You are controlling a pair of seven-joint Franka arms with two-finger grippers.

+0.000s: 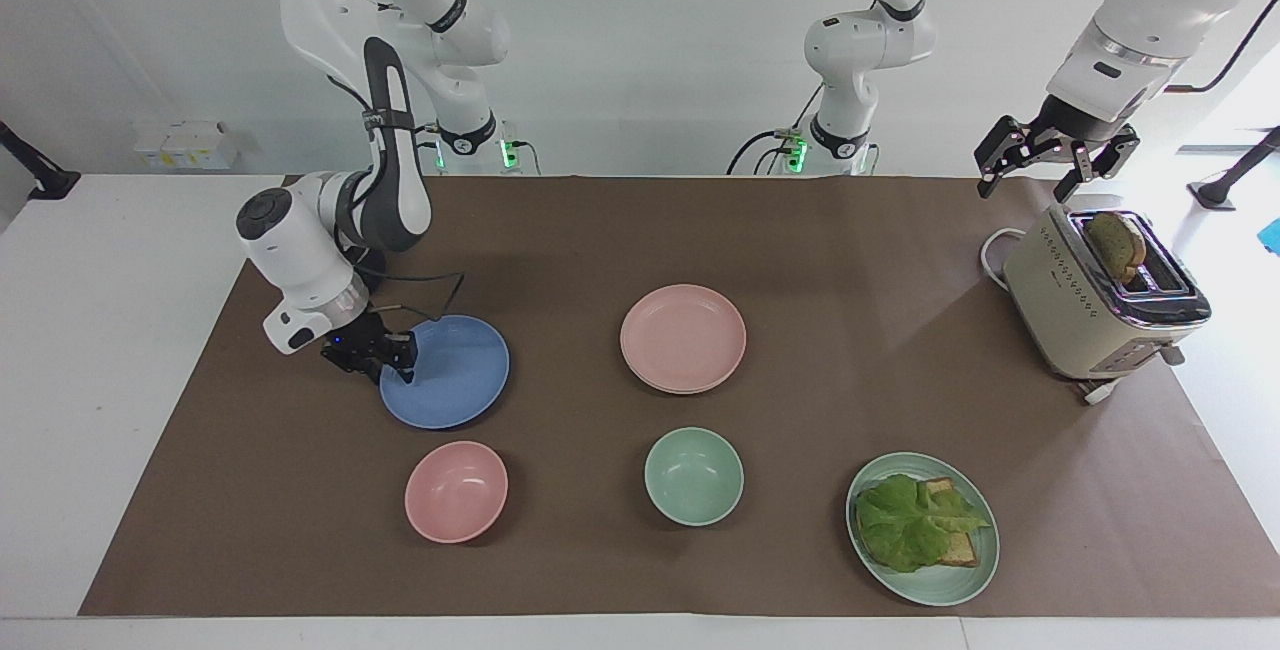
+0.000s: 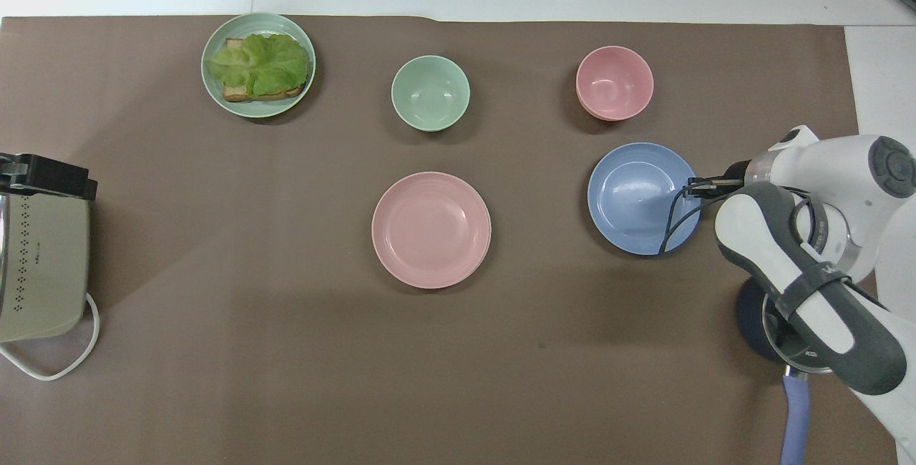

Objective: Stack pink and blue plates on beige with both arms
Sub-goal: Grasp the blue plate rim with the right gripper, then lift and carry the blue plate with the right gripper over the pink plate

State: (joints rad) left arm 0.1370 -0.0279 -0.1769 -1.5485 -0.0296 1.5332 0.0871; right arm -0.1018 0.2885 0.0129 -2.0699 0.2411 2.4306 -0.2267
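The blue plate point(image 1: 450, 370) point(image 2: 640, 197) lies flat on the brown mat toward the right arm's end of the table. My right gripper point(image 1: 388, 358) point(image 2: 695, 187) is low at the plate's edge, closing on its rim. The pink plate point(image 1: 683, 335) point(image 2: 431, 229) rests mid-table on the beige plate point(image 1: 690, 390), of which only a thin pale edge shows. My left gripper point(image 1: 1036, 178) point(image 2: 44, 177) hangs open and empty in the air over the toaster, waiting.
A cream toaster point(image 1: 1090, 305) with a bread slice point(image 1: 1117, 242) in its slot stands at the left arm's end. Farther from the robots sit a pink bowl point(image 1: 456, 491), a mint bowl point(image 1: 694, 476) and a mint-green plate point(image 1: 965, 585) with toast and lettuce.
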